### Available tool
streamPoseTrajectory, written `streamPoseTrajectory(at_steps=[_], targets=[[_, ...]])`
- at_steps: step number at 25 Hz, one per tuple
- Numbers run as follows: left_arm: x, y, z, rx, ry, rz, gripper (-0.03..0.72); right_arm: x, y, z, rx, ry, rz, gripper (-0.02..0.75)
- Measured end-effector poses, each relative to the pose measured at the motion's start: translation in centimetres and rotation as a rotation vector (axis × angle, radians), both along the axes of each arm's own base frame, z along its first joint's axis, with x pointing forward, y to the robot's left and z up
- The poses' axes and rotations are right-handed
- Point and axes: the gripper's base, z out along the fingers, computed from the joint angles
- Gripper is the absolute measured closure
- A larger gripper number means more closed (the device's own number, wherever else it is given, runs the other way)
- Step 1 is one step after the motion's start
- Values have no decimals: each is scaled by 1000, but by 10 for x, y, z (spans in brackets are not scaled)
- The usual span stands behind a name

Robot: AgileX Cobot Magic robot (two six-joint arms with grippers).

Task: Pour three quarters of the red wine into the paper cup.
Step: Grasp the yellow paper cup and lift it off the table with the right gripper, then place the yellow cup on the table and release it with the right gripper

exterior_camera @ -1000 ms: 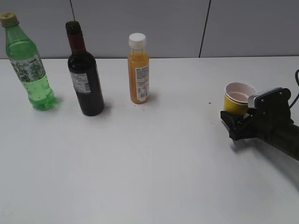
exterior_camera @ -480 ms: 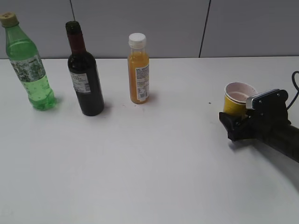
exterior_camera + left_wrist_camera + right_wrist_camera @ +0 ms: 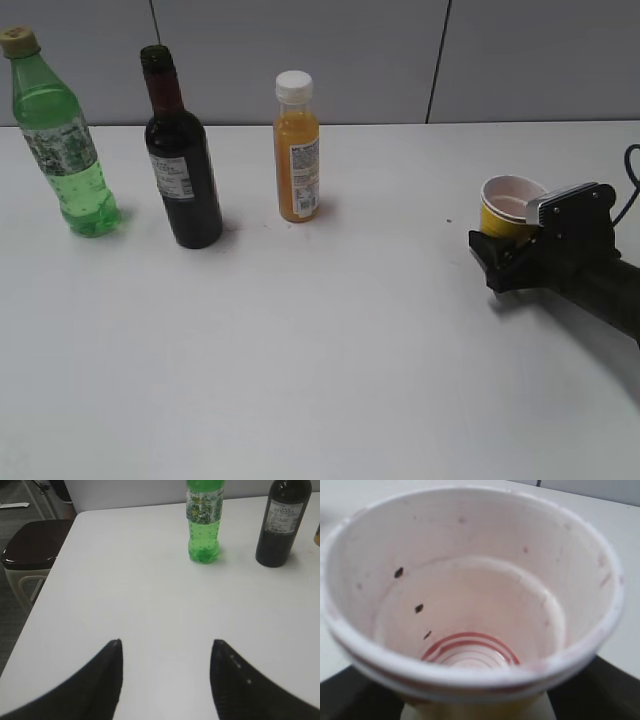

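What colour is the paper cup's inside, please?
White, pink-stained, with a red ring at the bottom of the paper cup; right wrist view.

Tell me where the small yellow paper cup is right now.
In the exterior view the small yellow paper cup stands at the right of the white table, between the fingers of the right claw, far from the three bottles on the left.

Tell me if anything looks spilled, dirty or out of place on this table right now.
No spill shows on the table, and all three bottles stand upright. The one oddity is the paper cup: its white inside is pink-stained, with a red ring at the bottom and a few dark specks on the wall. The wine bottle has no cap.
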Motion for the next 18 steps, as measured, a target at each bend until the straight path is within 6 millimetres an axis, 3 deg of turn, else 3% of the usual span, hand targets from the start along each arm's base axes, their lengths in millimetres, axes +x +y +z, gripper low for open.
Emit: streamPoseTrajectory(at_steps=[9,18], targets=[[0,0,0,0,0,0,263,0,0,0,0,-3,5,325],[0,0,0,0,0,0,263,-1,8,11,-2,-35,106,351]])
